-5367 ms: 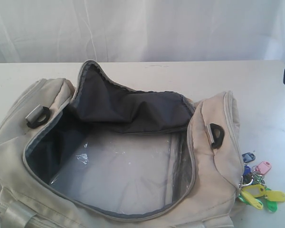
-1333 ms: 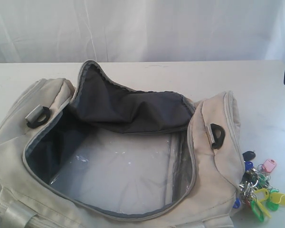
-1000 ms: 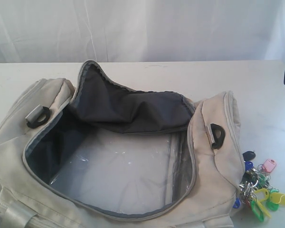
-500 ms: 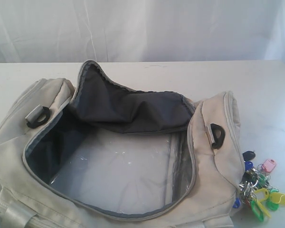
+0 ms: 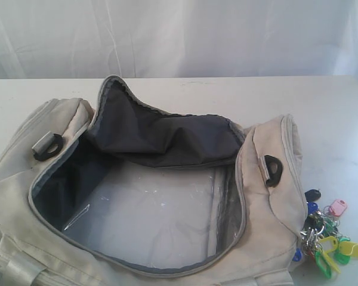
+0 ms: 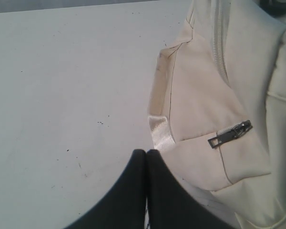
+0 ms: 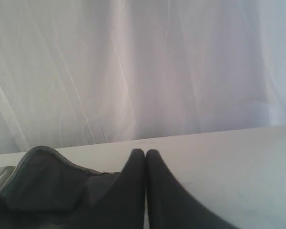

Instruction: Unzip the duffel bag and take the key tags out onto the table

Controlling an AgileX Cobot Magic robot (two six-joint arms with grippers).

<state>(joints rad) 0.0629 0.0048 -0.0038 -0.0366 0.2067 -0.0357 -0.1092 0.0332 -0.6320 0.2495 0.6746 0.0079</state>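
**Exterior view.** The duffel bag (image 5: 269, 205) fills the lower left and centre of the frame. It lies on the table (image 5: 328, 110) with its zipper undone and its mouth gaping. Its flap (image 5: 161, 136) is folded back toward the upper middle, dark grey lining showing. Inside I see a clear plastic sheet (image 5: 158, 214) over the bag's floor (its glare makes the floor hard to read). One black D-ring (image 5: 273, 170) sits on the right end panel, and a second D-ring (image 5: 48, 146) sits at the left end. The key tags (image 5: 326, 235) lie outside the bag at the lower right of the frame, on the tabletop just beside the bag's right end. I can make out yellow, green, pink and blue tags on metal rings.

**Left wrist view.** The left gripper (image 6: 146, 151) has its fingers pressed together and grips nothing. It is over bare tabletop, near a cream panel of the bag that carries a metal zipper pull (image 6: 230, 134) and a pale webbing strip (image 6: 158, 119).

**Right wrist view.** The right gripper (image 7: 146, 151) likewise has its fingers together and is empty. It faces the white curtain (image 7: 133, 67), with the bag's dark flap in sight.
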